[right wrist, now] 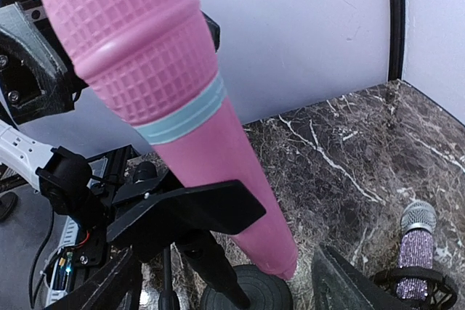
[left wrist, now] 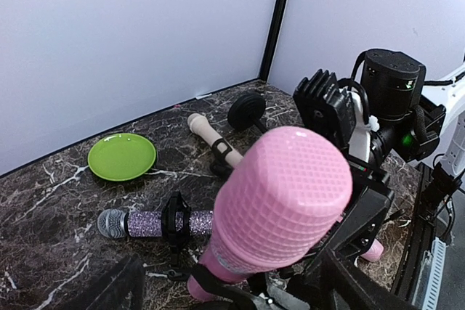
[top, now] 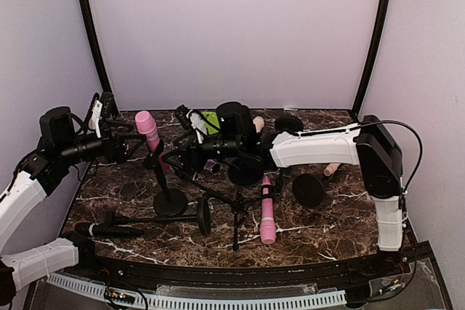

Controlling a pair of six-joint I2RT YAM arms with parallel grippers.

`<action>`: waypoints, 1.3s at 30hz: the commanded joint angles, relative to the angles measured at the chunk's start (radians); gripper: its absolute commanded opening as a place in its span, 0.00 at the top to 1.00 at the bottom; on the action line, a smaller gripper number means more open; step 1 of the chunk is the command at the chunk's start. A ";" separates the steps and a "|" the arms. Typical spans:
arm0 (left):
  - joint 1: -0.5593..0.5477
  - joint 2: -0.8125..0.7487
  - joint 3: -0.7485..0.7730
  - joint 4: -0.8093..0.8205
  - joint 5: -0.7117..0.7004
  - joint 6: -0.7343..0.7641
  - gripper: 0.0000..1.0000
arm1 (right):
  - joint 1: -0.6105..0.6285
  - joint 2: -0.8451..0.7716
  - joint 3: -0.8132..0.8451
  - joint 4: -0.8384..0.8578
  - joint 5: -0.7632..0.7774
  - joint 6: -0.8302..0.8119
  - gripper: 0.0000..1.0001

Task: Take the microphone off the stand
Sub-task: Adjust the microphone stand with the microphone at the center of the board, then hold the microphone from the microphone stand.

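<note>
A pink microphone [top: 147, 130] stands tilted in the black clip [right wrist: 182, 212] of a stand whose round base [top: 171, 202] rests on the marble table. My left gripper [top: 134, 144] reaches in from the left. It is open, and its fingers [left wrist: 349, 281] stand on either side of the microphone's mesh head [left wrist: 283, 197] without pressing it. From the right comes my right gripper [top: 174, 156], also open. The clip and the pink handle [right wrist: 240, 179] lie between its fingers [right wrist: 356, 284], with a gap on each side.
A green plate [left wrist: 122, 156], a glittery purple microphone [left wrist: 156, 223] in a clip and a beige microphone [left wrist: 214, 138] lie behind the stand. A second pink microphone [top: 267, 212], a black one [top: 109, 229], a fallen stand [top: 203, 215] and a loose base [top: 309, 190] lie nearer.
</note>
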 commanded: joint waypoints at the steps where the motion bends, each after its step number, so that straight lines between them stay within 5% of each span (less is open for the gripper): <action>1: 0.006 -0.058 -0.026 0.036 -0.007 0.023 0.14 | 0.001 -0.072 0.004 0.088 -0.013 0.062 0.15; 10: 0.006 -0.029 -0.019 0.024 0.085 0.054 0.14 | 0.001 -0.113 0.075 -0.015 -0.007 -0.013 0.02; 25: 0.006 0.043 -0.015 -0.009 0.101 0.077 0.16 | 0.003 0.067 0.494 -0.302 -0.108 -0.101 0.02; 39: 0.006 0.104 -0.006 -0.013 0.155 0.084 0.18 | 0.006 0.140 0.571 -0.359 -0.056 -0.107 0.28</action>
